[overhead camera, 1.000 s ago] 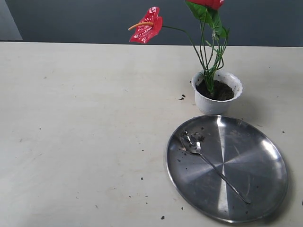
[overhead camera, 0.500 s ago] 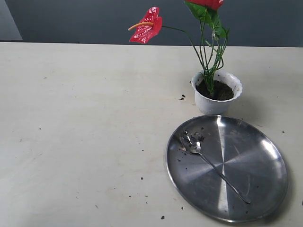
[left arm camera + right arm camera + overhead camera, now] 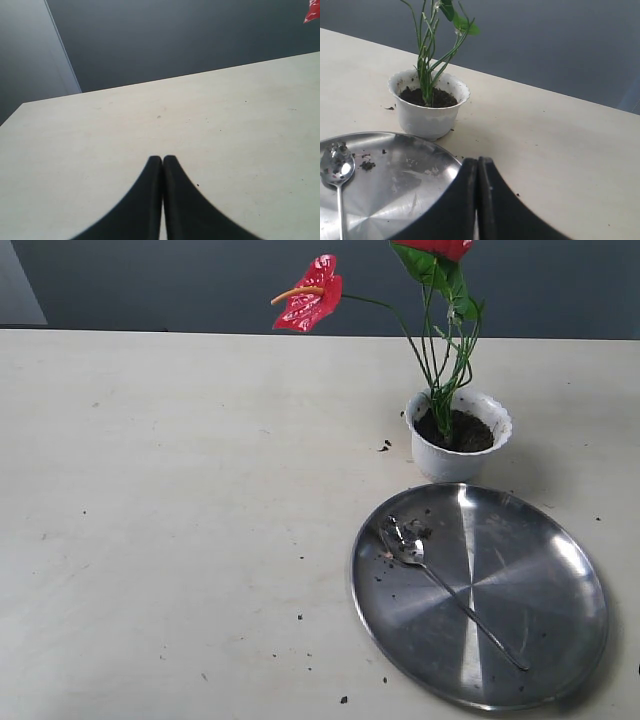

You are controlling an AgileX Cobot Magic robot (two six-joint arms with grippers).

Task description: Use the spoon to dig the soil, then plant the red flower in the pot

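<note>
Surface pale, speckled with dark crumbs across the exterior view, no arm seen there. Left tool shown only by the left wrist view: black fingers pressed together on nothing, over bare surface, a red scrap of bloom at the frame's corner. Red flower upright on thin green stems, rooted in soil inside the pot. Pot just beyond the steel plate. Spoon lying on the plate, bowl smeared dark. Right tool shown only by the right wrist view: fingers closed, empty, near the plate's rim, apart from pot and spoon.
</note>
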